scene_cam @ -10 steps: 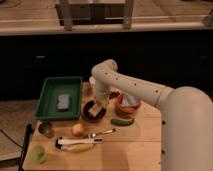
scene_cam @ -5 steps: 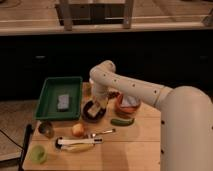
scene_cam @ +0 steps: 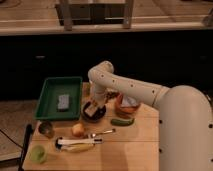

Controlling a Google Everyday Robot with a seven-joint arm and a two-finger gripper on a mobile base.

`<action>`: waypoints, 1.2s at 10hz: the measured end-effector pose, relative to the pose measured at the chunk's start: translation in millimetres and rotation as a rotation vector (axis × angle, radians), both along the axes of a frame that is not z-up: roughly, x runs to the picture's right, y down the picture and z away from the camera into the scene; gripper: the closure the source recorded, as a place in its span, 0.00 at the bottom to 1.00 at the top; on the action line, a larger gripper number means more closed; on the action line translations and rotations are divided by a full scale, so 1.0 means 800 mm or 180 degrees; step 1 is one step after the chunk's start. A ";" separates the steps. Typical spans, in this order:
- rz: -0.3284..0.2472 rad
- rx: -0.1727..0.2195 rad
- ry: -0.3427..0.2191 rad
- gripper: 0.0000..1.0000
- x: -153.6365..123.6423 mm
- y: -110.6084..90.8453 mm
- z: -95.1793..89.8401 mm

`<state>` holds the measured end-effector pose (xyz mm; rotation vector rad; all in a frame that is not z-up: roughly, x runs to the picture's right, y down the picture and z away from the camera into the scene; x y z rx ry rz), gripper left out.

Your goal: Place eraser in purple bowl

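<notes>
The purple bowl (scene_cam: 93, 114) stands on the wooden table just right of the green tray. My gripper (scene_cam: 94, 103) hangs straight down over it from the white arm, which reaches in from the right. It is open, and the eraser (scene_cam: 91, 107), a small pale block, rests tilted at the bowl's rim level, partly inside the bowl. The arm's wrist hides the back of the bowl.
A green tray (scene_cam: 50, 107) holds a grey block (scene_cam: 63, 102). An orange bowl (scene_cam: 127, 106) stands right of the purple bowl, with a green pickle (scene_cam: 122, 121) in front. An orange fruit (scene_cam: 78, 130), a spoon (scene_cam: 102, 133), a banana (scene_cam: 77, 145), a metal cup (scene_cam: 46, 129) and a green item (scene_cam: 37, 154) lie nearer.
My gripper has opened and let go of the eraser over the purple bowl. Nothing else has moved.
</notes>
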<state>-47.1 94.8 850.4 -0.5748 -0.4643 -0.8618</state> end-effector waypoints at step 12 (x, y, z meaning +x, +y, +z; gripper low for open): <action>0.0062 -0.0057 -0.0086 0.20 0.013 -0.010 -0.008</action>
